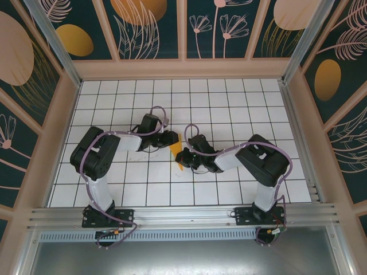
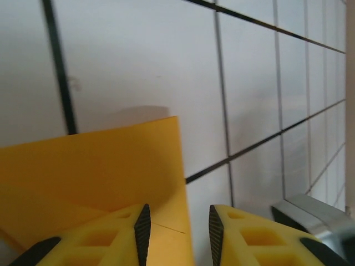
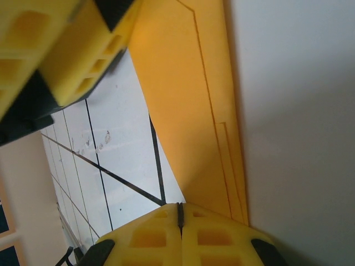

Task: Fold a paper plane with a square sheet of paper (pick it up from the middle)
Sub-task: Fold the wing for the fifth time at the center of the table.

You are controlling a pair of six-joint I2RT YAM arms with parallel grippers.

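The orange-yellow sheet of paper (image 1: 176, 150), partly folded with creases and layered edges, lies at the table's middle between my two grippers. In the left wrist view the paper (image 2: 100, 166) runs under my left gripper (image 2: 176, 224). Its jaws stand open a narrow gap apart, with the paper's right edge between them. My left gripper (image 1: 171, 140) comes at the paper from the left. In the right wrist view my right gripper (image 3: 179, 213) is shut, pads together, its tip against the lower end of the paper (image 3: 188, 111). I cannot tell whether any paper is pinched. My right gripper (image 1: 182, 156) sits at the paper's near right side.
The white grid table (image 1: 229, 97) is walled by a pale frame and dark leaf-pattern panels (image 1: 155, 28). A metal rail (image 1: 183, 215) runs along the near edge by the arm bases. A yellow finger of the left gripper (image 3: 72, 61) shows close by in the right wrist view.
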